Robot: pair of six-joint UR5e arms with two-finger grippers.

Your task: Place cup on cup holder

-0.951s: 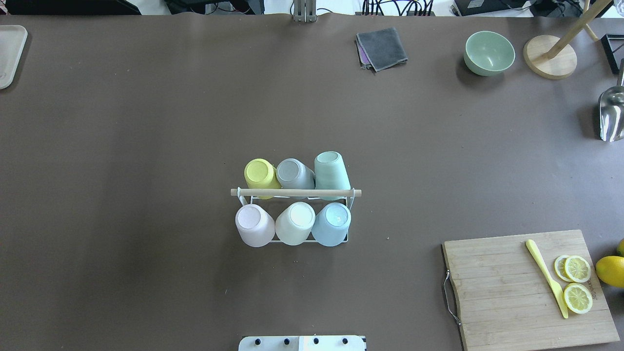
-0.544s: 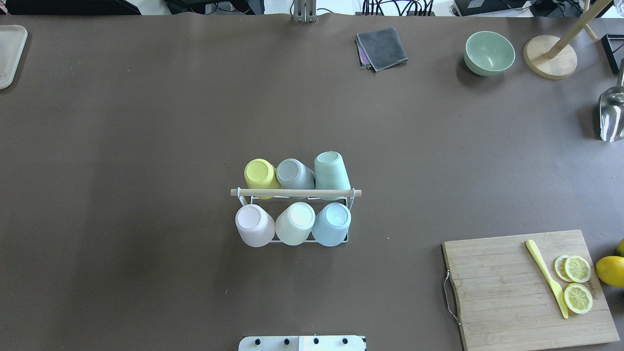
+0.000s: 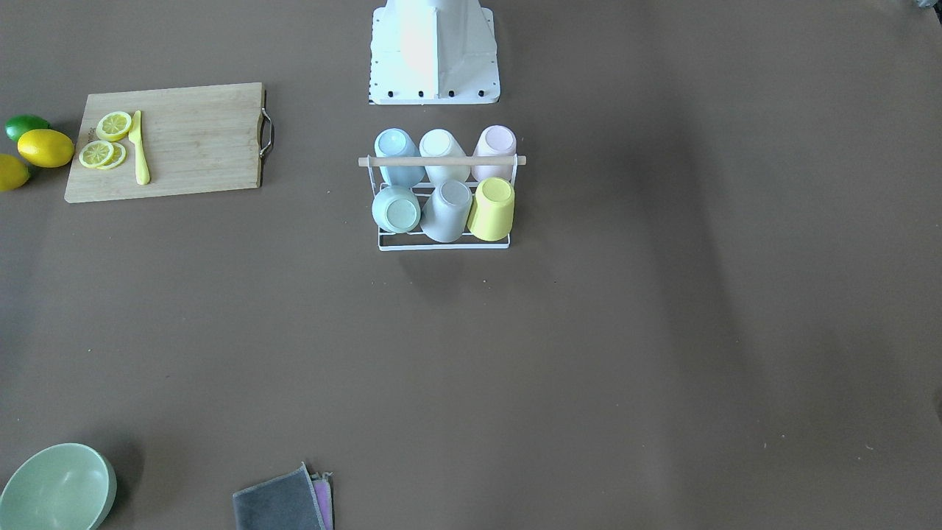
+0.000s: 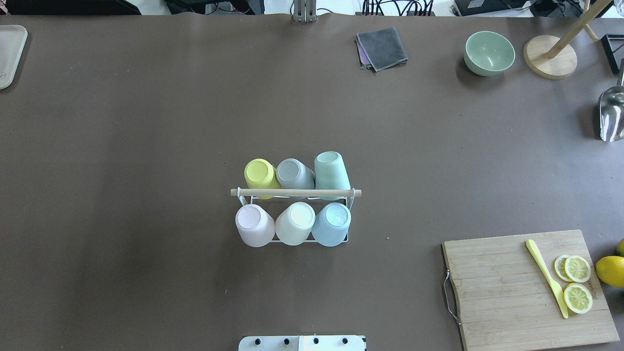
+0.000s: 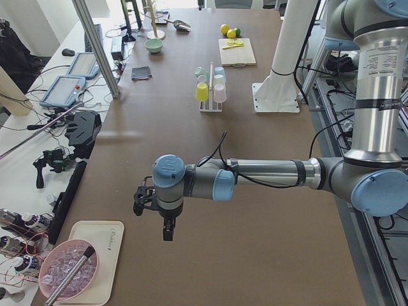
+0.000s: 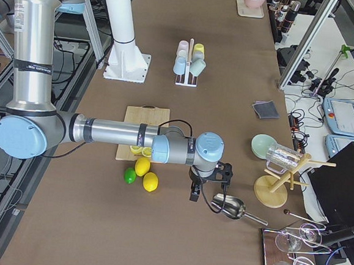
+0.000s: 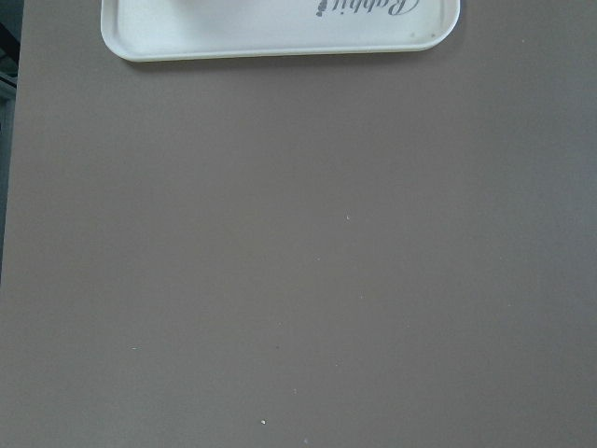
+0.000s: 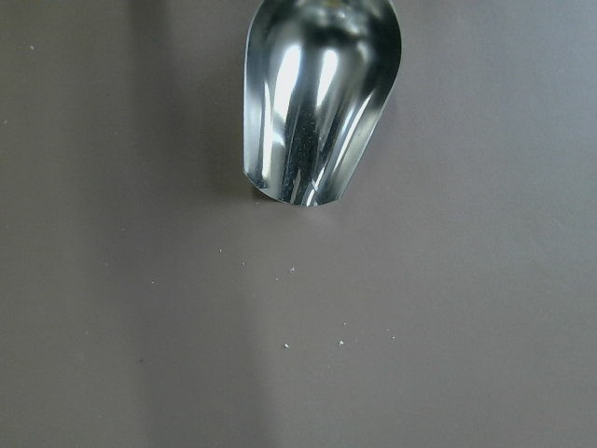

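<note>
The cup holder, a white wire rack with a wooden rod across its top, stands at the table's middle and also shows in the front-facing view. Several cups sit upside down on it: a yellow cup, a grey cup and a teal cup in the far row, a pink cup, a white cup and a light blue cup in the near row. My left gripper hangs far off at the table's left end. My right gripper hangs at the right end. I cannot tell whether either is open or shut.
A wooden cutting board with lemon slices and a yellow knife lies at the front right. A green bowl, a grey cloth, a wooden stand and a metal scoop are at the back right. A white tray is at the far left.
</note>
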